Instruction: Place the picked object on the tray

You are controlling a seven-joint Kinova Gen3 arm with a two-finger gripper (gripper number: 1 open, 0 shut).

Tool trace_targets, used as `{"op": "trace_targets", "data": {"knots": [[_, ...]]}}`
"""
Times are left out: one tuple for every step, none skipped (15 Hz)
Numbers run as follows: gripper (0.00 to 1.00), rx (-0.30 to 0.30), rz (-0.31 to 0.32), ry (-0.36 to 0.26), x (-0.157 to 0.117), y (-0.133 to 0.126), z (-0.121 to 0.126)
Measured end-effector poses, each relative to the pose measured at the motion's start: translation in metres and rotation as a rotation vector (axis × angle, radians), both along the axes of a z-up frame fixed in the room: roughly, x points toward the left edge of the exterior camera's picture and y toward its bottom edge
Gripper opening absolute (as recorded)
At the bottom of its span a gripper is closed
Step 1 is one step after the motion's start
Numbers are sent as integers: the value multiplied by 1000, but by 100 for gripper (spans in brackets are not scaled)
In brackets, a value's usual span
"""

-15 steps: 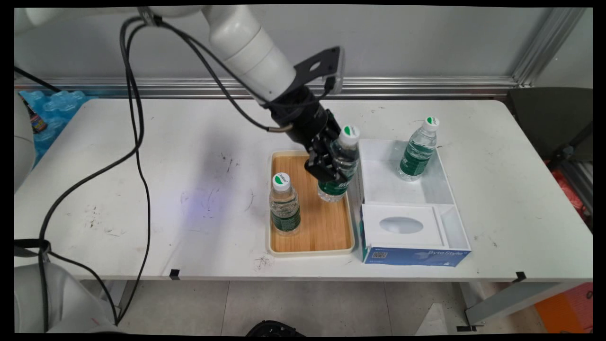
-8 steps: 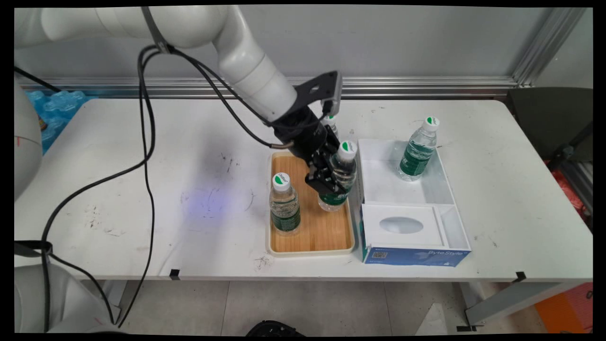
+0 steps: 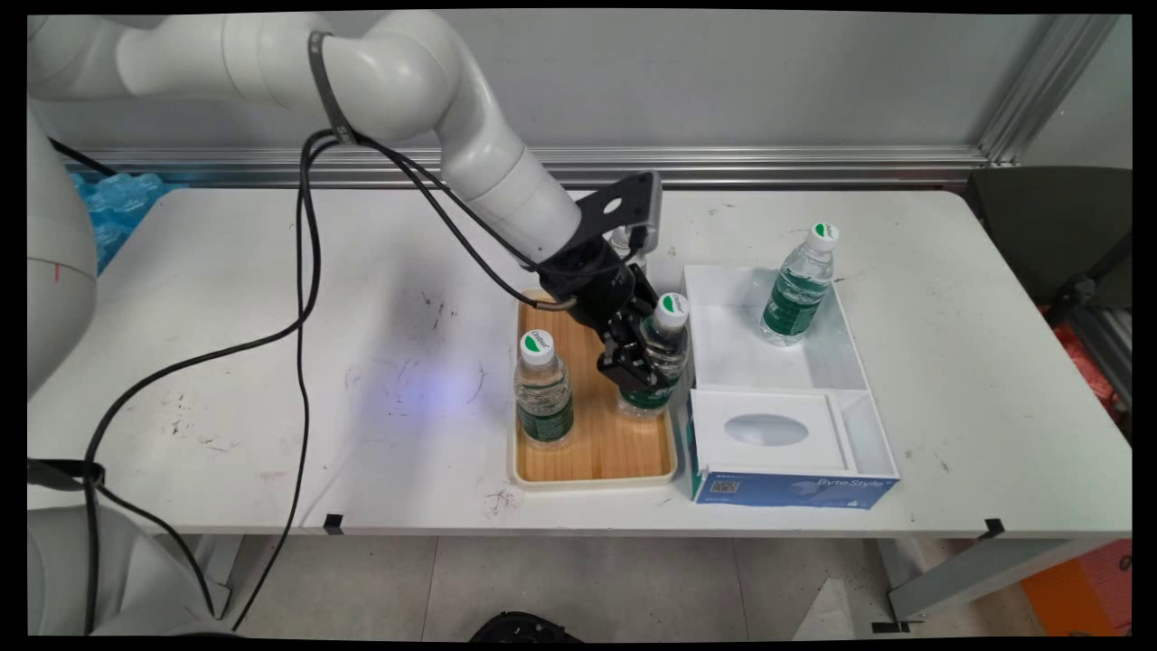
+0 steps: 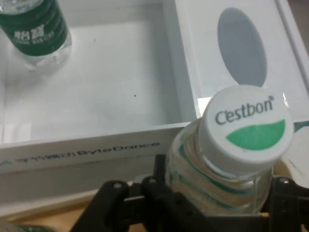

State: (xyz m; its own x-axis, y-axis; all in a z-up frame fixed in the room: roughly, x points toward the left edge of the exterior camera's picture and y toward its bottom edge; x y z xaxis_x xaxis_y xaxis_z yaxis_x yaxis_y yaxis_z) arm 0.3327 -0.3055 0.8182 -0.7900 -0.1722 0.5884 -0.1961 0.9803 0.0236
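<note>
My gripper (image 3: 644, 362) is shut on a clear water bottle (image 3: 663, 357) with a green label and a white cap (image 4: 246, 128). The bottle leans slightly and is low over the right side of the wooden tray (image 3: 624, 448), close to the white box's wall (image 4: 96, 140). I cannot tell whether its base touches the tray. A second, matching bottle (image 3: 543, 389) stands upright on the tray's left side. In the hand view my gripper (image 4: 215, 198) clasps the bottle's body just below the cap.
A white box (image 3: 813, 362) lies right of the tray, with a bottle (image 3: 795, 287) (image 4: 36, 29) standing in its far part and an insert with an oval opening (image 3: 766, 429) in its near part. Another bottle (image 3: 622, 240) stands behind the hand, mostly hidden.
The gripper has carried the bottle downward, ending lower over the tray's right side beside the box. The other bottles have stayed put.
</note>
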Motion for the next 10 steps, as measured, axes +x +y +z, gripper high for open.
{"op": "trace_targets", "data": {"knots": [[0, 1, 1, 2, -1, -1, -3], [0, 3, 3, 2, -1, -1, -5], [0, 5, 2, 2, -1, -1, -8], [0, 6, 3, 1, 0, -1, -10], [0, 6, 4, 1, 1, 0, -11], [100, 7, 4, 1, 2, 1, -13], [100, 7, 4, 1, 3, 1, -13], [100, 8, 4, 1, 3, 2, -14], [100, 8, 3, 1, 4, 2, -14], [100, 9, 2, 0, 6, 3, -14]]}}
